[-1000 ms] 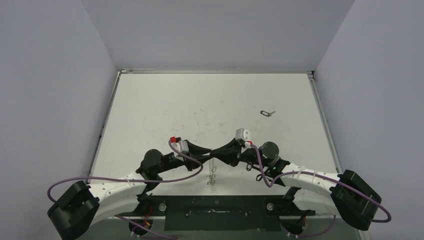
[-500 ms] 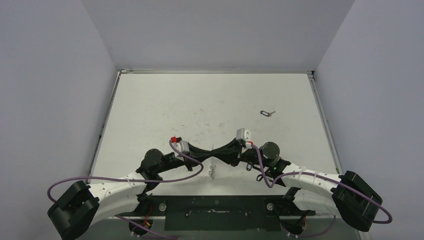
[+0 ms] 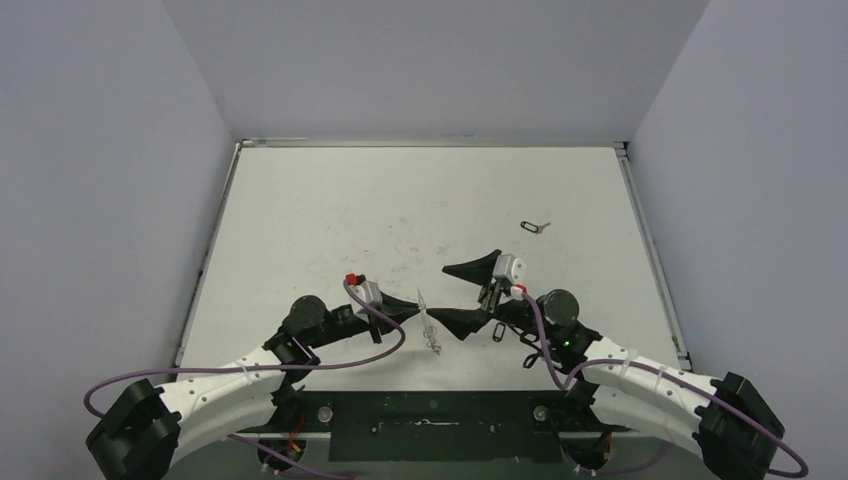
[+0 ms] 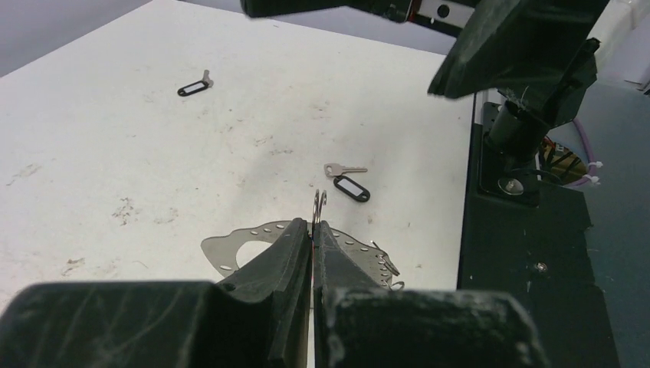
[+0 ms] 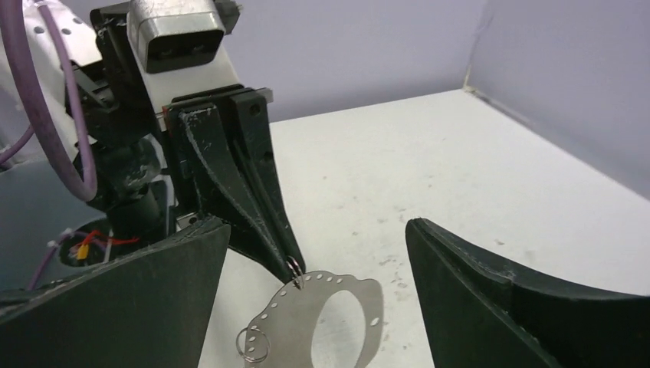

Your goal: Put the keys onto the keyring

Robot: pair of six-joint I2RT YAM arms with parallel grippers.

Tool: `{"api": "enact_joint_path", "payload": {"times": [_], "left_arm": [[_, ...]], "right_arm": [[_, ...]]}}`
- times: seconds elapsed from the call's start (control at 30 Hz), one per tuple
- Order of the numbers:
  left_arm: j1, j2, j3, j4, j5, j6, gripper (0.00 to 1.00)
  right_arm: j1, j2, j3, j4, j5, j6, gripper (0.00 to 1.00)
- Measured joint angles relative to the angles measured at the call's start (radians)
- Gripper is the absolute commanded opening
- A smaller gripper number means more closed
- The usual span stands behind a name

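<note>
Right fingers (image 3: 475,268) sprung wide off keyring (image 5: 285,326), left fingers (image 4: 295,253) pinching its small ring (image 4: 320,204)

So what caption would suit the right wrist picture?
Left gripper pinches the keyring at its top; the right gripper stands wide open in the foreground.

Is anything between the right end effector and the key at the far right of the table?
Nothing visible: only bare table lies between the open right end effector and that key. The keyring hangs from the left end effector, aside.
</note>
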Motion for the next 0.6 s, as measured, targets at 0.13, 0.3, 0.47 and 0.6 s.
{"api": "enact_joint_path", "payload": {"times": [0.13, 0.3, 0.47, 0.6], "left_arm": [[0.000, -0.062, 0.035, -0.134, -0.022, 0.051, 0.00], [0.000, -0.132, 0.085, -0.313, -0.042, 0.147, 0.00], [0.000, -0.177, 0.143, -0.486, -0.059, 0.265, 0.00], [0.000, -0.190, 0.201, -0.613, -0.084, 0.343, 0.00]], "right_arm": [[-0.018, -0.102, 0.000, -0.066, 0.070, -0.035, 0.93], [-0.029, -0.173, 0.000, -0.178, 0.123, -0.082, 0.96], [-0.030, -0.206, 0.000, -0.277, 0.181, -0.088, 1.00], [-0.030, -0.218, 0.005, -0.353, 0.293, -0.034, 1.00]]}}
